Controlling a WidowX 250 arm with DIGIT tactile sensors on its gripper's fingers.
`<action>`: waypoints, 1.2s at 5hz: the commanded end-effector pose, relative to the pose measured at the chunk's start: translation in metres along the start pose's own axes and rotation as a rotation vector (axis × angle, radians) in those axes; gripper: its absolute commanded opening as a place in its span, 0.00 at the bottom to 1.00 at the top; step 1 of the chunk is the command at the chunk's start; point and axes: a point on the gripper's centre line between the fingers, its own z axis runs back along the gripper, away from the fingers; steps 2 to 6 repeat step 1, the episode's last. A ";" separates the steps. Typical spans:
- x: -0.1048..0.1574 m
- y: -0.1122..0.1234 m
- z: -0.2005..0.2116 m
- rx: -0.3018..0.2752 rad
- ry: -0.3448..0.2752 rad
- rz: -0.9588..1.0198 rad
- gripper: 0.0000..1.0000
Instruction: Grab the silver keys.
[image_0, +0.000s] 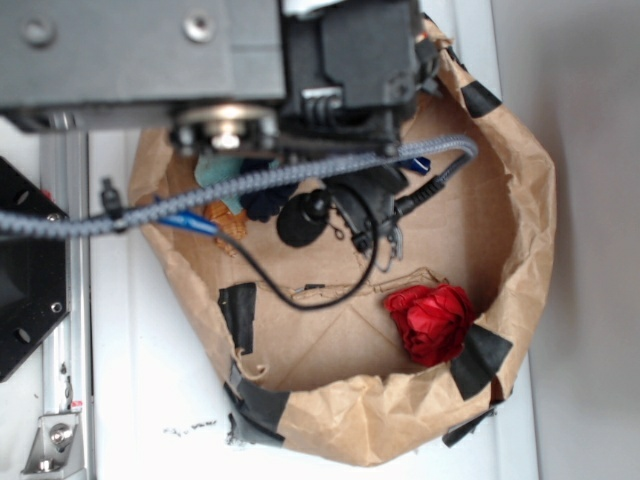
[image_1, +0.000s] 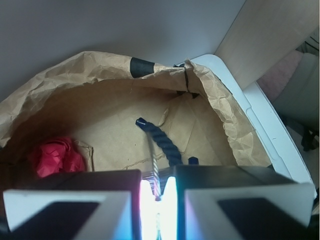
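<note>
Inside paper bag (image_0: 520, 250), pincer (image_1: 158, 200) nearly together, keys hidden, red flower (image_0: 432, 320) visible.

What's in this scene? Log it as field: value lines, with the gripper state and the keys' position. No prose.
container: brown paper bag, open top, black tape patches
gripper: gripper inside the bag, jaws almost together
target: silver keys, a thin silvery strip pinched between the jaws
other items: red flower on the bag floor; dark blue rope just beyond the fingers
flower vs gripper: apart, not touching
</note>
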 end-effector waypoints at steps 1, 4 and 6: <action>-0.014 -0.021 0.020 -0.016 -0.067 -0.045 0.00; -0.014 -0.021 0.020 -0.016 -0.067 -0.045 0.00; -0.014 -0.021 0.020 -0.016 -0.067 -0.045 0.00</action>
